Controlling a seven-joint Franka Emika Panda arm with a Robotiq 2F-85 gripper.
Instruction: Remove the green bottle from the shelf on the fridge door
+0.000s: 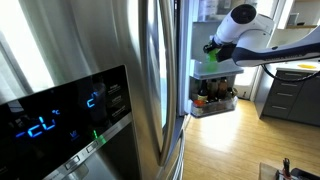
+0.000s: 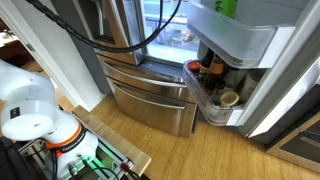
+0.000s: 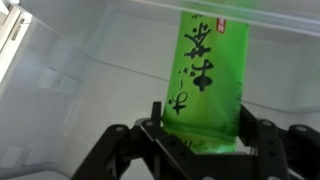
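The green bottle (image 3: 210, 60) is bright lime green with dark lettering and fills the middle of the wrist view, against the white lining of the fridge door (image 3: 80, 60). My gripper (image 3: 200, 108) has one finger on each side of the bottle's upper part and both press against it. In an exterior view the gripper (image 1: 213, 47) is at the bottle (image 1: 211, 59), just above the white shelf (image 1: 226, 70). In an exterior view only the bottle's lower part (image 2: 227, 7) shows, in the upper shelf (image 2: 235, 38).
A lower door bin (image 2: 207, 100) holds small dark bottles and jars (image 1: 213, 97). The brushed-steel door with the blue display (image 1: 60, 120) fills the near left. Steel drawers (image 2: 150, 95) are below the fridge opening. A grey cabinet (image 1: 290, 95) stands on the wood floor.
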